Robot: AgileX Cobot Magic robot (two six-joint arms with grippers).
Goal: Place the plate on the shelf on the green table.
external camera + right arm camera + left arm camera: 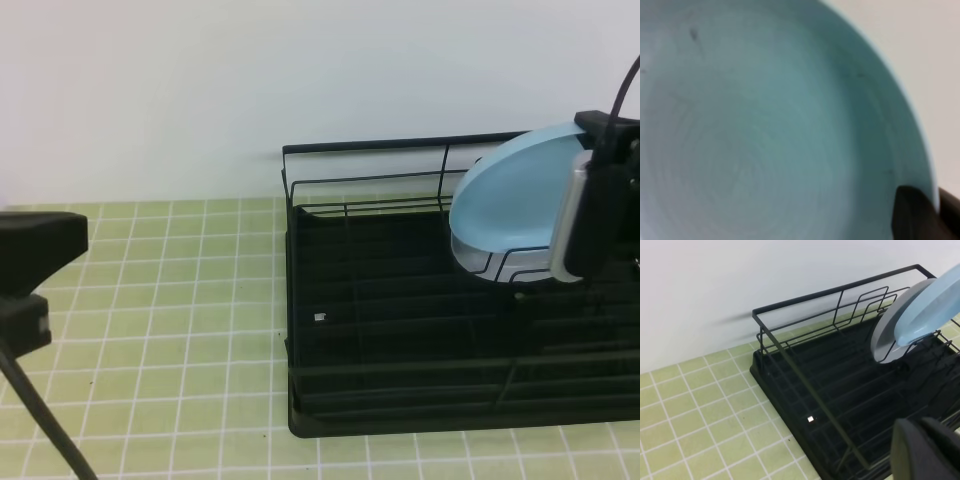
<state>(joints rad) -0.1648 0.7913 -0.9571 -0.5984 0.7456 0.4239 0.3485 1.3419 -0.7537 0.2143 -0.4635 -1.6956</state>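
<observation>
At far left of the high view, the left pincer (35, 262) hangs idle above the green tiled desk (160, 330), its jaws drawn fully together on nothing, well apart from the work. Centre frame, the black wire shelf (400, 330) stands on the tiles against the white wall, its tray base bare on this side, a small pale speck on its left part. To the right, the right pincer (600, 190) grips the light blue plate (515, 195) by its edge, jaws pinched narrow on the rim; its wrist view shows one dark fingertip (915, 215) pressed over the plate's lip. The plate is tilted steeply, near upright, over the shelf's right rear corner, just in front of a grey-white plate (884, 340) already standing among the dividers. Whether the blue plate's lower edge touches the wires cannot be told. By this showing the carry is done; seating the plate between dividers and letting go remain.
</observation>
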